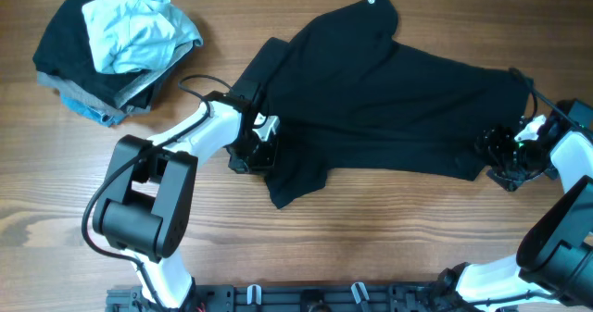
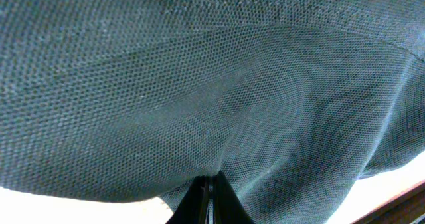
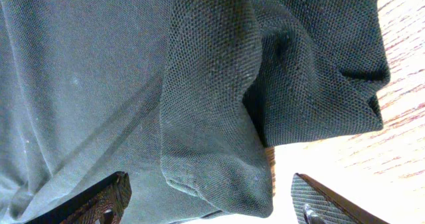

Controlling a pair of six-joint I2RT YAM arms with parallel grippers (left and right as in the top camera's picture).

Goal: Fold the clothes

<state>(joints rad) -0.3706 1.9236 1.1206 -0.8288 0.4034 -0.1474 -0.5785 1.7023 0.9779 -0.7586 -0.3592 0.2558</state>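
A black polo shirt (image 1: 389, 99) lies spread and rumpled across the middle and right of the wooden table. My left gripper (image 1: 264, 145) is at the shirt's left edge, shut on a pinch of its fabric (image 2: 219, 104), which fills the left wrist view above the closed fingertips (image 2: 210, 184). My right gripper (image 1: 500, 156) is at the shirt's right hem, open, with a folded lump of black fabric (image 3: 219, 117) lying between its spread fingers (image 3: 212, 197).
A pile of clothes (image 1: 116, 48) sits at the back left: a light blue garment (image 1: 139, 30) crumpled on top of dark and grey ones. Bare wood table (image 1: 371, 238) runs along the front.
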